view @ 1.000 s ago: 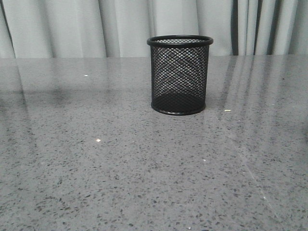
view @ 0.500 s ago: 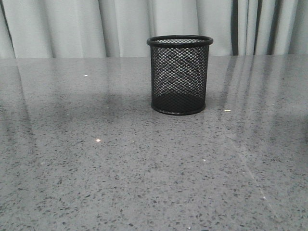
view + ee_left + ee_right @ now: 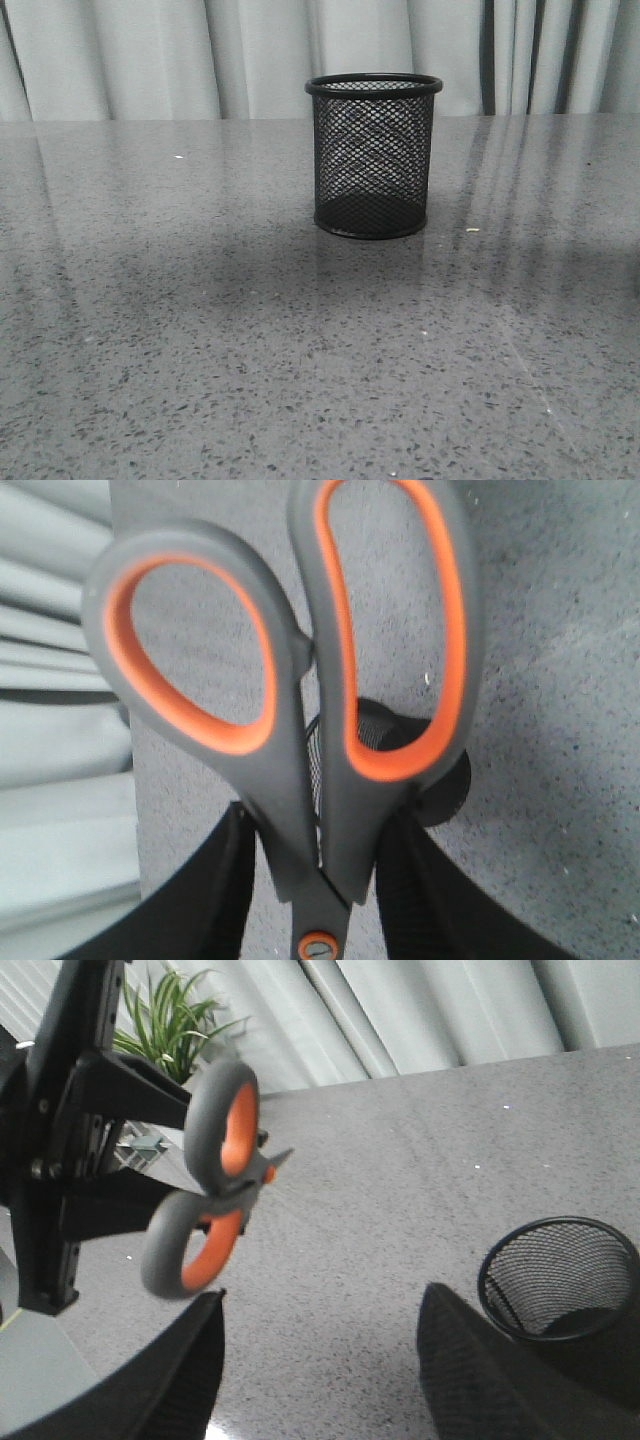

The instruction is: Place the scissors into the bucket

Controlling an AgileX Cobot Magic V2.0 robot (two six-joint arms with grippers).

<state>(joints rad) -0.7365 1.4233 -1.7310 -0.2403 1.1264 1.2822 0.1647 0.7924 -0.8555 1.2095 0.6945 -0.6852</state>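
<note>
The bucket point(image 3: 373, 155), a black wire-mesh cup, stands upright on the grey table at centre back. No arm and no scissors show in the front view. In the left wrist view my left gripper point(image 3: 318, 885) is shut on the scissors point(image 3: 300, 770) near their orange pivot, with the handle loops pointing away from the wrist. The bucket point(image 3: 445, 780) shows partly behind the loops. In the right wrist view the scissors point(image 3: 215, 1200) hang in the air held by my left arm point(image 3: 70, 1140), off to one side of the bucket point(image 3: 560, 1280). My right gripper point(image 3: 320, 1360) is open and empty above the table.
Pale curtains point(image 3: 150, 60) hang behind the table's far edge. A green plant point(image 3: 170, 1020) stands beyond the table behind the left arm. A small pale speck point(image 3: 472, 230) lies right of the bucket. The grey speckled tabletop point(image 3: 300, 380) stretches in front.
In the front view a dark shadow has spread across the table in front of the bucket and covered the bright spot at the left. The bucket has not moved.
</note>
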